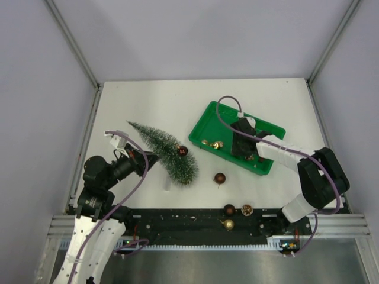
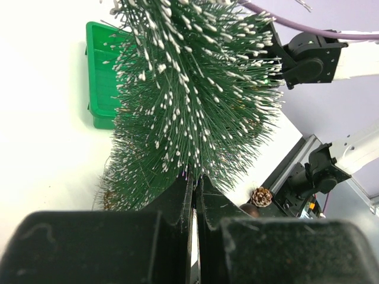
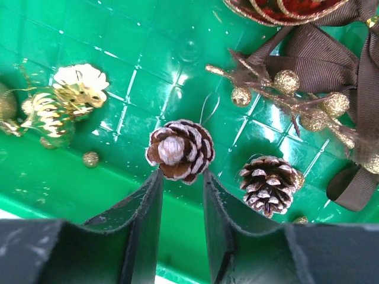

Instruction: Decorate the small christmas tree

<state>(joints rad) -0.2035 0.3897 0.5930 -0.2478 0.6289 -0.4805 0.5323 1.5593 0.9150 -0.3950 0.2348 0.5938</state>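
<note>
Beyond the green tray (image 1: 204, 124) and off its far left corner the table (image 1: 166, 100) lies open for a pass, but left of the tray the small christmas tree (image 1: 163, 148) slants across the way, pinched in the left gripper (image 2: 194, 180), with a dark red bauble (image 1: 219, 177) loose between tree and tray. Nearer than the tray, three loose ornaments (image 1: 229, 209) crowd the table's front edge. Inside the tray it is tight: the right gripper (image 3: 182, 173), jaws parted, has a pine cone (image 3: 180, 149) at its tips, a second cone (image 3: 269, 183) just beside, gold ornaments (image 3: 71, 103) on the other side and a brown ribbon sprig (image 3: 308, 71) beyond.
</note>
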